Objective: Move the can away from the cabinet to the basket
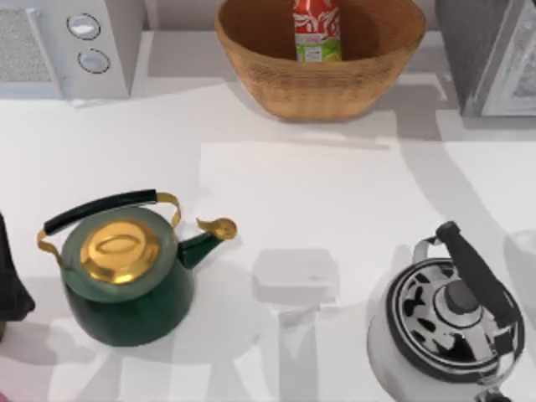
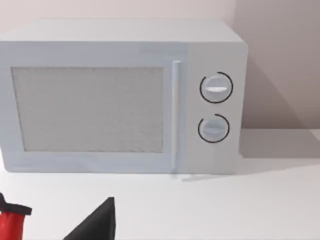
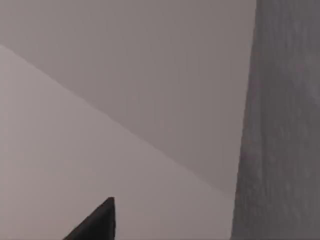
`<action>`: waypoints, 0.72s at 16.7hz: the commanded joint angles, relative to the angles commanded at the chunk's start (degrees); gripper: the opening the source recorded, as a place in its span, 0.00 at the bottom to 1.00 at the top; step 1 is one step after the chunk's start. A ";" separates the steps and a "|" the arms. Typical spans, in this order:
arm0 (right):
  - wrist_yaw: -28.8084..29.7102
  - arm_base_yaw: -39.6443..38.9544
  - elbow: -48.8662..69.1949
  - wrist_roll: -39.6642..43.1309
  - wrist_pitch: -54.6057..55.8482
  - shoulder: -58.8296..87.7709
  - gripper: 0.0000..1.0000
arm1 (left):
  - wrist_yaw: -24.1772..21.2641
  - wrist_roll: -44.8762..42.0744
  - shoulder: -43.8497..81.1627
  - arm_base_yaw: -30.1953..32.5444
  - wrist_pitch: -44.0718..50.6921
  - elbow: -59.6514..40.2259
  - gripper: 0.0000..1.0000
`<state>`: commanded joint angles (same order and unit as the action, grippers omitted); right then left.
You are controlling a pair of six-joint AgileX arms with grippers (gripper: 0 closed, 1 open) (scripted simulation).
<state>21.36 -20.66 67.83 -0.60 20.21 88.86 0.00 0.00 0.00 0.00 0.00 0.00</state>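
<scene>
Can (image 1: 317, 31) stands upright inside the basket (image 1: 318, 71) at the white table's (image 1: 335, 193) far edge, its top cut off, the cabinet (image 1: 490, 54) right and microwave (image 2: 125, 95) left, two kettles nearer; I cannot tell either gripper's finger state.

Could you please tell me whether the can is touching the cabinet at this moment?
Apart. In the top view the can stands upright inside the basket, and the basket's wicker wall plus bare tabletop separate it from the cabinet at the right.
</scene>
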 joint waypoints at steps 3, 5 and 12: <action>-4.26 4.17 -13.46 0.12 -4.08 -17.98 1.00 | 0.00 0.00 0.00 0.00 0.00 0.00 1.00; -7.24 7.07 -23.04 0.20 -6.91 -31.70 1.00 | 0.00 0.00 0.00 0.00 0.00 0.00 1.00; -16.96 16.42 -54.32 0.47 -16.06 -73.65 1.00 | 0.00 0.00 0.00 0.00 0.00 0.00 1.00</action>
<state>4.40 -4.24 13.51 -0.13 4.15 15.21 0.00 0.00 0.00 0.00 0.00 0.00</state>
